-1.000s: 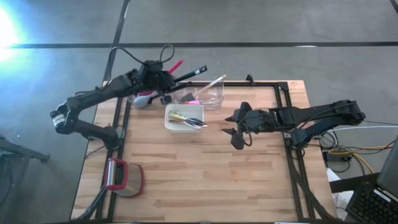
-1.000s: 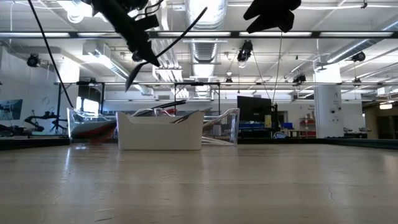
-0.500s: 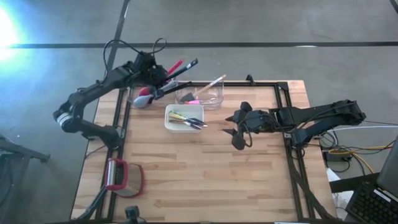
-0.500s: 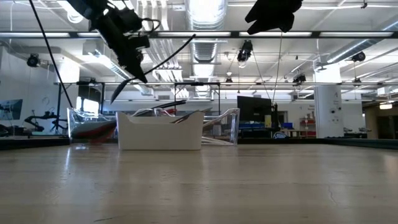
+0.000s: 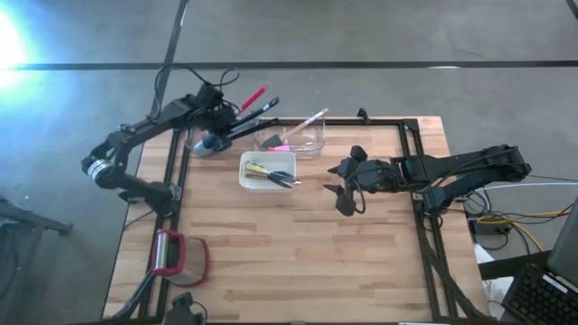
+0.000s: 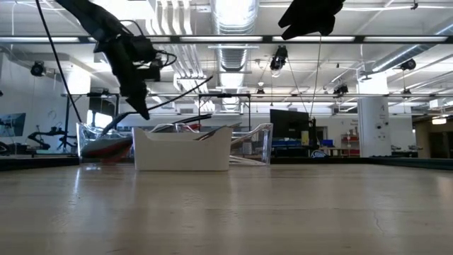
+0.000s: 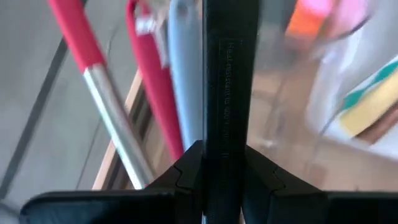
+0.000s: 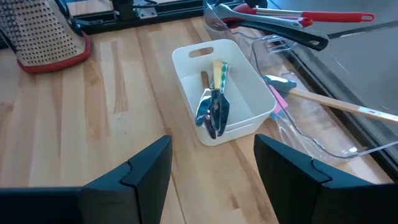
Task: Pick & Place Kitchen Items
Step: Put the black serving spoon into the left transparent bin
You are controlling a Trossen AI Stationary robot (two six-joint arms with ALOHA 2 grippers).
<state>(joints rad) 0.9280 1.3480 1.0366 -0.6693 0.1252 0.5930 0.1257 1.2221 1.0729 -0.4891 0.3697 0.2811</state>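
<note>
My left gripper [image 5: 219, 132] is over the far left corner, shut on a long black utensil [image 5: 255, 113]. The utensil slants: its handle end [image 6: 209, 79] is up and its head end [image 6: 113, 126] is down at a clear tub [image 6: 95, 140]. A red whisk [image 7: 93, 74] and a grey-blue spatula [image 7: 182, 68] lie in that tub. A white square dish [image 5: 268, 170] holds knives [image 8: 213, 102]. A second clear tub [image 5: 302, 137] holds a wooden-handled utensil [image 8: 336, 104]. My right gripper [image 5: 346, 188] hangs open and empty right of the dish. My left gripper pinches the black utensil's flat handle [image 7: 225, 134] between its two fingers [image 7: 186, 171]; the fingers lie across it. The utensil is tilted, its head end lower and toward the table's left. Whether the head touches the tub or its contents, I cannot tell.
A red-and-grey rounded gadget [image 5: 181, 258] lies at the near left edge. The table's black frame [image 5: 417, 153] runs along the right side. Bare wood [image 5: 307, 253] spreads over the middle and near part of the table.
My left gripper has gone toward the table's left edge and down, still shut on the black utensil. The utensil has come down with it, and its head end has sunk to the left clear tub.
</note>
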